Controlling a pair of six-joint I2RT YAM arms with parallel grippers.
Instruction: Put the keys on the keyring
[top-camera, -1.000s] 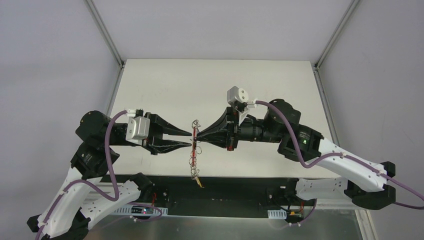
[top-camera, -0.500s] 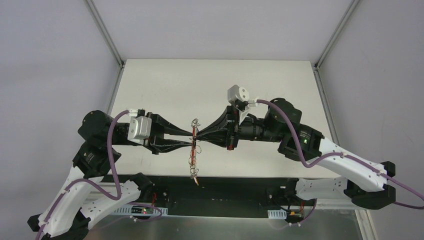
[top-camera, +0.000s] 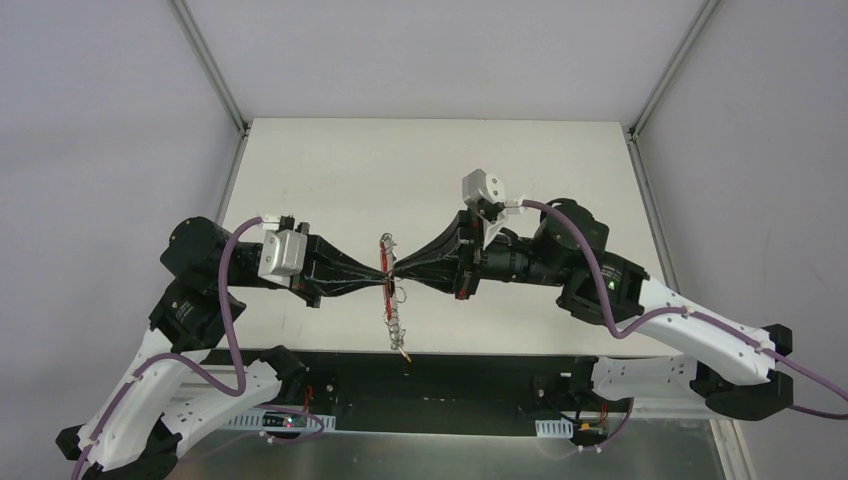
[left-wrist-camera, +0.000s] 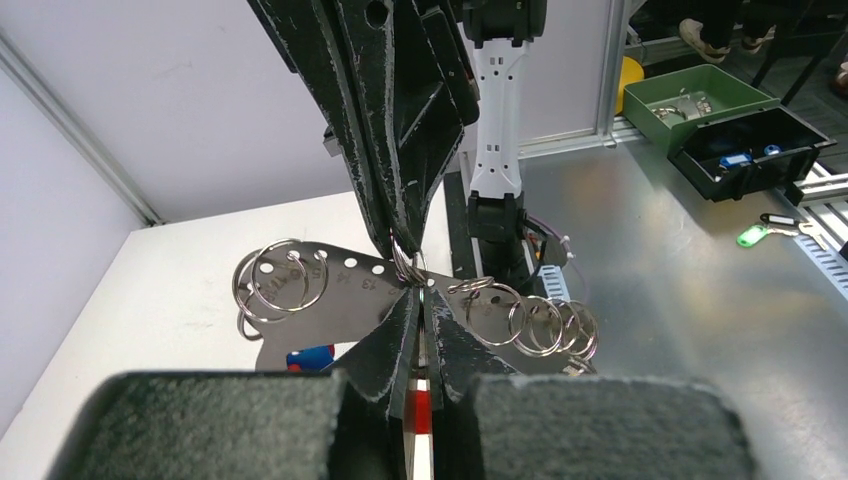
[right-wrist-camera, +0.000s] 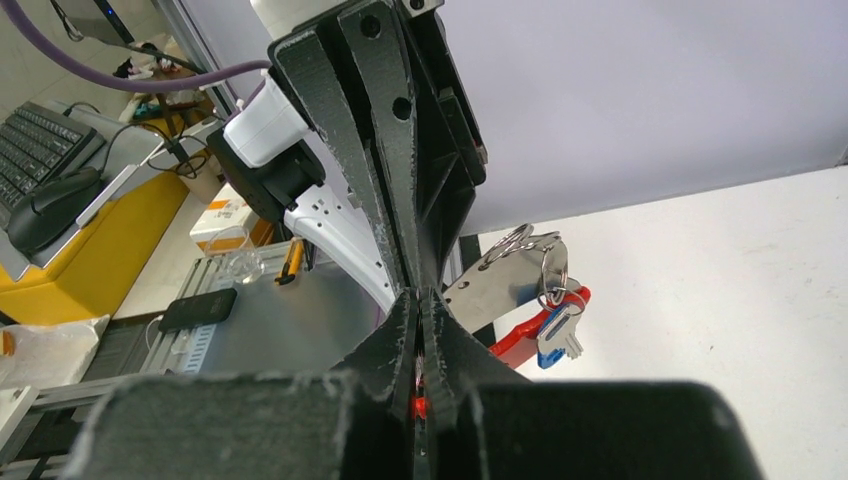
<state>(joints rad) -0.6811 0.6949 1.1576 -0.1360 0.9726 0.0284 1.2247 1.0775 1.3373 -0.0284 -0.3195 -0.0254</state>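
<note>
White table (top-camera: 330, 170), grey booth walls. Keyring (top-camera: 388, 295) held off table at centre of top view, chain strung up-down in frame, crosswise to both arms. Left gripper (top-camera: 382, 274) comes from left, right gripper (top-camera: 396, 270) from right. Tips meet, both pinched tight on it, equally near. Blue key (right-wrist-camera: 556, 338) hangs from ring beside red strap (right-wrist-camera: 520, 345); black key not made out. Left wrist view, upper right: green tray (left-wrist-camera: 660, 115) holds few metal bits, black tray (left-wrist-camera: 735, 185) holds blue-headed pieces.

This is a robotics lab. A white table (top-camera: 330, 170) is boxed in by plain grey panels (top-camera: 100, 120) and aluminium posts (top-camera: 210, 65). The right wrist view has a keyboard (right-wrist-camera: 35, 150) and mouse (right-wrist-camera: 50, 215) at nine o'clock. The left wrist view shows a green bin (left-wrist-camera: 700, 100) and a black bin (left-wrist-camera: 755, 150) on a steel bench (left-wrist-camera: 680, 300) at two o'clock.
</note>
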